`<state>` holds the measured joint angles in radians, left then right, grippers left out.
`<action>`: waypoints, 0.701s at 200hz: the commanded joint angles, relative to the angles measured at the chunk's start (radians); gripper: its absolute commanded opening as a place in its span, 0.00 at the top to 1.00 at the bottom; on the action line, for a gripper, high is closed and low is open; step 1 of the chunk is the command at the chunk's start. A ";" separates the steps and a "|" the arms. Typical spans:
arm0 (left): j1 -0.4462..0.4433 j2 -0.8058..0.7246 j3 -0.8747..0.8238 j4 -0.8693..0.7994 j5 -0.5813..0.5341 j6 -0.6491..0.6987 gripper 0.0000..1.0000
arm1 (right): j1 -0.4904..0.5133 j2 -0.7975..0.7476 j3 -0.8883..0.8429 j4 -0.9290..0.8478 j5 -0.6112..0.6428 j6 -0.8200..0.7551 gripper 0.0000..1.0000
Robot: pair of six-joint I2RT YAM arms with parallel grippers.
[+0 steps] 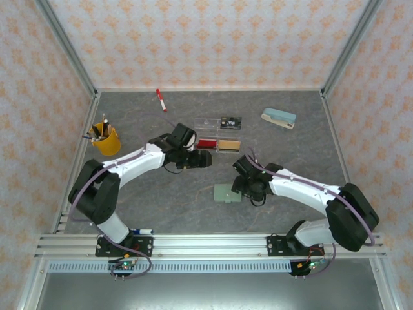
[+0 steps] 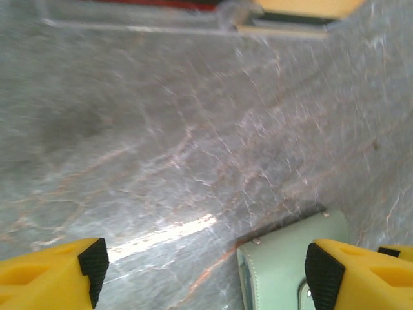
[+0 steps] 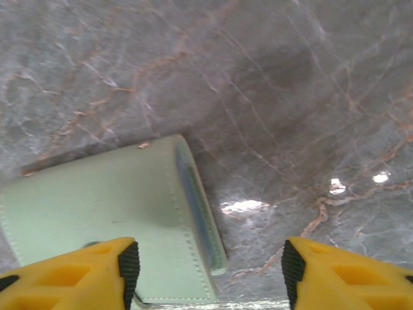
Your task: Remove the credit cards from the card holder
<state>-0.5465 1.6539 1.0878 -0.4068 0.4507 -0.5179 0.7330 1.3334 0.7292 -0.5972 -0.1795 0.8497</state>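
1. Top external first: the card holder (image 1: 227, 193) lies flat and closed on the table (image 1: 303, 155), near the front, with the right gripper (image 1: 244, 185) just beside its right edge.
2. Behind it, the red card (image 1: 206, 143) and the tan-gold card (image 1: 229, 144) lie side by side in the clear tray (image 1: 208, 123), well apart from the holder. By my read, the credit cards are still in the holder.
3. Left gripper (image 2: 206, 265): jaws wide apart, with nothing between them but bare table. A corner of the holder shows by its right finger.
4. Right gripper, wrist view: jaws parted too, nothing held. The left finger is over the holder's face, and its layered edge runs down the gap.
5. A bluish strip shows along that edge. Lining or another card, I cannot tell.
6. So the step, I judge, is to grip the holder and open it. When done, lift both arms straight up before swinging away, so no finger drags the holder or clips the tray rim.
7. To open it, pin the lower leaf with the right gripper. Then let the left lift the flap gently, since the cover probably slides on this polished top.
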 commanded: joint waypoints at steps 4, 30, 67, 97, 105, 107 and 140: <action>-0.034 0.056 0.043 -0.001 0.041 0.031 0.22 | -0.020 0.015 -0.011 0.036 -0.041 -0.005 0.45; -0.035 0.091 0.043 0.029 0.043 -0.007 0.26 | -0.024 0.064 0.010 0.076 -0.066 -0.054 0.53; -0.032 0.096 0.046 0.020 0.027 -0.008 0.30 | -0.033 0.114 0.032 0.122 -0.085 -0.117 0.65; -0.018 0.089 0.042 0.013 0.022 -0.005 0.32 | -0.033 0.163 0.068 0.165 -0.120 -0.185 0.79; -0.012 0.086 0.037 0.013 0.024 -0.005 0.32 | -0.034 0.176 0.085 0.169 -0.125 -0.209 0.83; -0.009 0.085 0.036 0.013 0.025 -0.006 0.33 | -0.034 0.181 0.090 0.174 -0.126 -0.221 0.84; 0.034 0.068 0.002 0.019 0.042 -0.010 0.39 | -0.035 0.278 0.191 0.215 -0.146 -0.401 0.85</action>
<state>-0.5484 1.7550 1.1095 -0.3931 0.4862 -0.5243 0.7040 1.5410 0.8383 -0.4366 -0.3073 0.6216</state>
